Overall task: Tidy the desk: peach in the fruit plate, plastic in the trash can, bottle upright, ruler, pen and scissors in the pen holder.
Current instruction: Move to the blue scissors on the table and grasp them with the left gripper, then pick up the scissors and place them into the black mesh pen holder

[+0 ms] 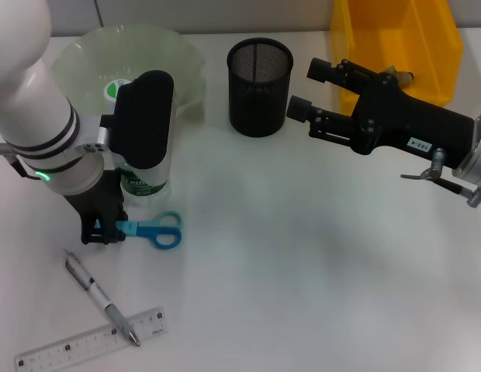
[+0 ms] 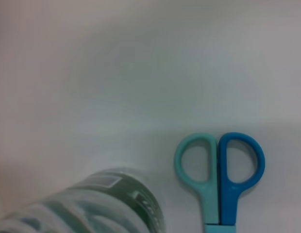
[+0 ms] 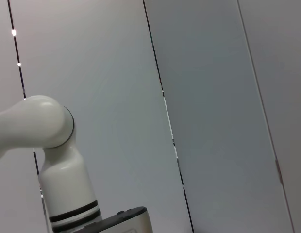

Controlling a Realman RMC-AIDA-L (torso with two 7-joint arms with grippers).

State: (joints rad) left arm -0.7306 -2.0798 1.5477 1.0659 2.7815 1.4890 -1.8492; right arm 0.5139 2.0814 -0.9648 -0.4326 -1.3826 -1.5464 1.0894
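Observation:
The scissors (image 1: 158, 230), with teal and blue handles (image 2: 219, 162), lie on the table. Their blade end runs under my left gripper (image 1: 101, 230), which is down at table level. The bottle (image 1: 141, 183) with a green label (image 2: 97, 206) stands just behind that gripper, mostly hidden by my left wrist. Nearer the front lie the pen (image 1: 98, 296) and the clear ruler (image 1: 89, 342). The black mesh pen holder (image 1: 259, 85) stands at the back centre. My right gripper (image 1: 312, 89) hangs open in the air beside it, holding nothing. The peach is out of view.
A pale green fruit plate (image 1: 186, 66) stands at the back left, behind my left arm. A yellow bin (image 1: 427, 46) stands at the back right, with my right arm crossing in front of it. The right wrist view shows only wall panels and my left arm.

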